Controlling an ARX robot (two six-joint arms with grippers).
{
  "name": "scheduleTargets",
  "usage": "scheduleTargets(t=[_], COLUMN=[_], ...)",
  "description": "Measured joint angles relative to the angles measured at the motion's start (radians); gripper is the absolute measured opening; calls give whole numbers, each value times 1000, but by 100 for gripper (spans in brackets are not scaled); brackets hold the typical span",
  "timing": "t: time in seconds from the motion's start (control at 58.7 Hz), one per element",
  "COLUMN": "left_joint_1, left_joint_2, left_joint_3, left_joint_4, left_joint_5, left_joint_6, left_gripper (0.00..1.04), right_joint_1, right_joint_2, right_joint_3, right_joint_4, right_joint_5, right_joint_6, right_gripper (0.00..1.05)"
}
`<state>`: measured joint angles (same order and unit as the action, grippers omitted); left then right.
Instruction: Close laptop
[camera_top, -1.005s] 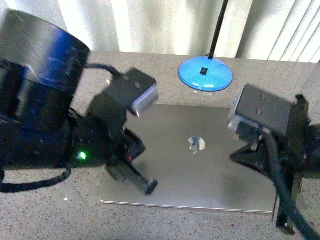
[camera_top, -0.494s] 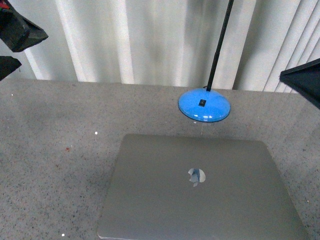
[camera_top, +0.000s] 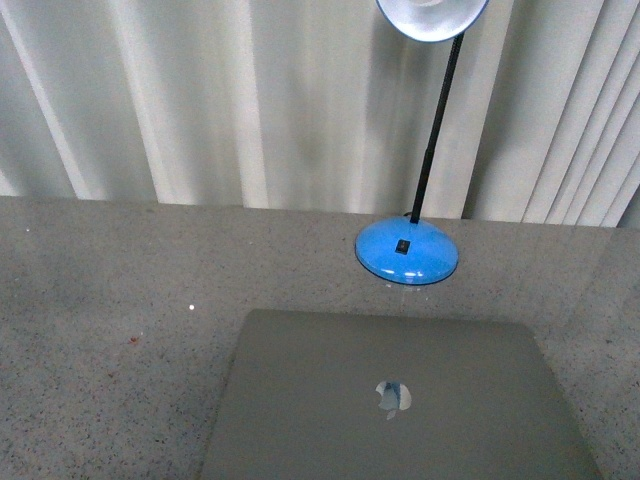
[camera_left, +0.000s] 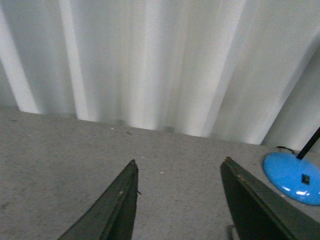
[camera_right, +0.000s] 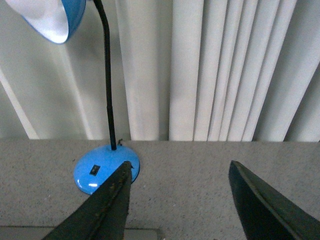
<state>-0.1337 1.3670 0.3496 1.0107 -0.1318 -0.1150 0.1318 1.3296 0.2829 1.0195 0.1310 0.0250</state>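
The silver-grey laptop (camera_top: 390, 400) lies shut and flat on the grey speckled table (camera_top: 110, 300), lid up, with the apple-shaped logo (camera_top: 393, 397) showing. Neither arm shows in the front view. My left gripper (camera_left: 178, 162) is open and empty above bare tabletop, facing the curtain. My right gripper (camera_right: 180, 164) is open and empty, raised over the table near the lamp base; a corner of the laptop (camera_right: 142, 234) shows at that view's lower edge.
A blue desk lamp with a round base (camera_top: 407, 251), a black stem (camera_top: 433, 130) and a blue shade (camera_top: 432, 15) stands just behind the laptop. Its base also shows in the left wrist view (camera_left: 295, 177) and the right wrist view (camera_right: 97, 170). White curtains (camera_top: 200, 100) hang behind the table.
Both arms have pulled back out of the front view. The view itself has tilted up, so the laptop sits lower in it and the lamp's shade now shows.
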Motion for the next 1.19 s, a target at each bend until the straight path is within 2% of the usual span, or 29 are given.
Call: scheduleTargets(t=[0.204,0.272,0.324,0.358,0.409,0.443,0.494,1.192], left_joint_1=[34,48,56,58,80,103,120,132], left_joint_2=[-143,-192,-229,-249,-258,-267,-289,-814], left_joint_3=[-127,-160,-182,-192,-217,-240,-264,-322], left_joint_4=[-18,-34,-49,-58,-38,-20,-31,-466], left_joint_5=[39,46,53,57,85,124,129,131], left_joint_6=[89,93,98,100,101,105,106,108], left_gripper=[15,3,4,4,4,4,4,4], right_joint_1=[-33,-43,-51,-56,-97,-110,-126,-130], right_joint_2=[-140,-150,-172,-191,-239,-264,-320,-825], right_joint_3=[-105,-148,-172,-184,-202,-209,-221,-277], right_joint_4=[-25,21,10,-3,-37,-53,-87,-521], right_joint_5=[-36,-47,-54,-59,-120,-126,-125,-132], right_joint_6=[-21,-22,-22,-24,-26,-26,-26,-26], right_gripper=[24,12,3,3,3,3,3,3])
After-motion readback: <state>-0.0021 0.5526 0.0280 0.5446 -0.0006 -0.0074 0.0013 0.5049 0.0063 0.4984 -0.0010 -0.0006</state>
